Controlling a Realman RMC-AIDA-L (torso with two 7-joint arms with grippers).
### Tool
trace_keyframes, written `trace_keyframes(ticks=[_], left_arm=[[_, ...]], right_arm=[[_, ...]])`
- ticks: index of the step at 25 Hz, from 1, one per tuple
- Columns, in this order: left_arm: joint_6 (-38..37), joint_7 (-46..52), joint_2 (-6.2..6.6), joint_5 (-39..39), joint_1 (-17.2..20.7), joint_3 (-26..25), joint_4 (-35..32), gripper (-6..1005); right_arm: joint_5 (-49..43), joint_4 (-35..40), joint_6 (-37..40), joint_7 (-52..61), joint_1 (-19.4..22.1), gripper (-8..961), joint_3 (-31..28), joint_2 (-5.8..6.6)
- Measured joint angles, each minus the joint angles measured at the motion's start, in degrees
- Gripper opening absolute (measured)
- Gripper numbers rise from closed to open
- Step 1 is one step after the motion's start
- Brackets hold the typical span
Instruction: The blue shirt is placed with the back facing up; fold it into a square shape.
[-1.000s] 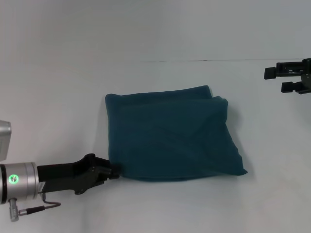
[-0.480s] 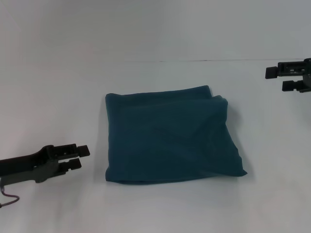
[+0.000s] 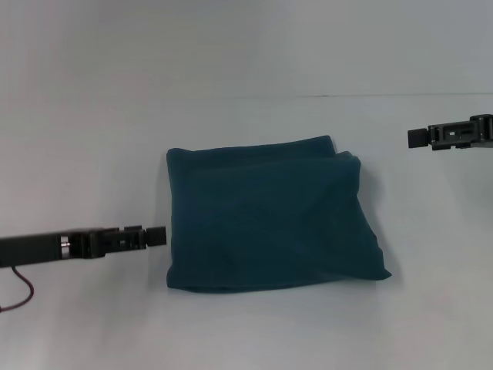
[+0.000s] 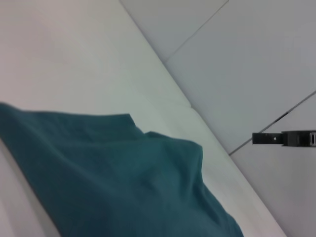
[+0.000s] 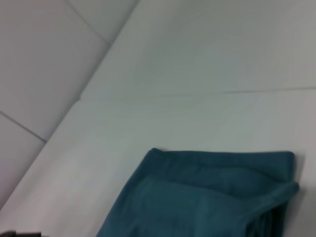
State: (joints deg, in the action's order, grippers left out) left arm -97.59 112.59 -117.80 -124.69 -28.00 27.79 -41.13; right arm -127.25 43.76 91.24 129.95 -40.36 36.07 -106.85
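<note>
Folded into a rough square on the worktop (image 3: 92,324), the blue shirt (image 3: 269,216) lies just beyond the left hand (image 3: 156,234), whose finger spacing cannot be told, and, judged soft, limp and light, is best pinched at an edge or corner.

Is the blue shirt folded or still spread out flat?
Folded. The blue shirt lies as a compact, roughly square bundle, with layered edges showing at its far right corner; no sleeves or collar show.
</note>
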Motion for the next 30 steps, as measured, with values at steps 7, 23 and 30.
trace_keyframes(ticks=[7, 23, 30], left_arm=[[-1.37, -6.41, 0.65, 0.02, -2.96, 2.73, -2.9, 947], [-4.55, -8.18, 0.87, -0.18, -8.65, 17.92, -9.34, 949], [-2.07, -7.69, 0.79, -0.92, -8.88, 18.07, -7.61, 947]], right_arm=[[-3.0, 1.08, -2.44, -3.15, -0.36, 780, 4.36, -2.06], [-5.83, 9.14, -0.07, -10.58, -3.98, 807, 19.78, -9.45], [-5.85, 9.05, 0.77, -13.8, -4.1, 817, 21.48, -12.45]])
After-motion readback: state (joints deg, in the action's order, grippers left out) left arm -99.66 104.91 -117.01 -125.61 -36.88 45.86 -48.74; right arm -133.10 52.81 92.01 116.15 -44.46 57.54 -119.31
